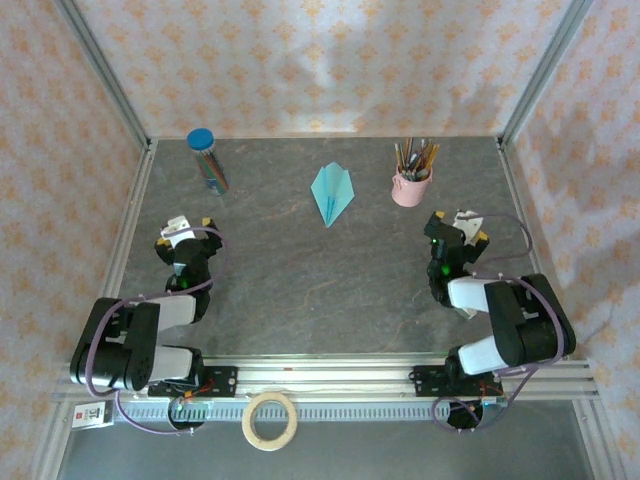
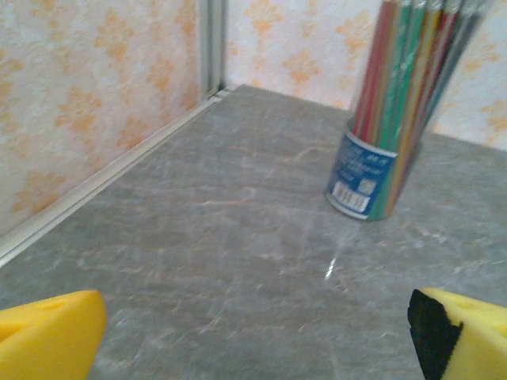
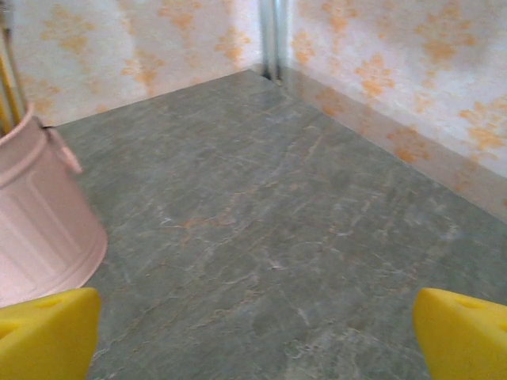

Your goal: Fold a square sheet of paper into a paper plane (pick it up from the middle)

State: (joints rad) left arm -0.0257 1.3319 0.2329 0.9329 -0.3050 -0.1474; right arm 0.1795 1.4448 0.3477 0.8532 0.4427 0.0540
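Status: the paper plane (image 1: 332, 193) lies flat on the table (image 1: 300, 300), far centre, with its long point toward the arms and its centre ridge visible. It sits between the two containers and touches neither. The left gripper (image 1: 192, 226) has its fingers spread wide with nothing between them, and sits low over the left side of the table, well apart from the plane. The right gripper (image 1: 458, 224) is likewise spread wide and empty on the right side, also well apart from the plane. Judgement: folding looks complete, and this reads as the end state with both arms standing off. Any move left would be a crease check or parking the arms, neither of which calls for a grasp. Surroundings: a clear tube of coloured pencils (image 1: 207, 160) with a blue lid stands far left, ahead of the left gripper. A pink cup (image 1: 411, 187) of pencils and brushes stands far right, just ahead of the right gripper. A roll of tape (image 1: 271, 420) lies by the near rail between the bases. The path from either gripper to the plane looks open. The cup is the likeliest thing to be knocked if the right arm reaches inward.
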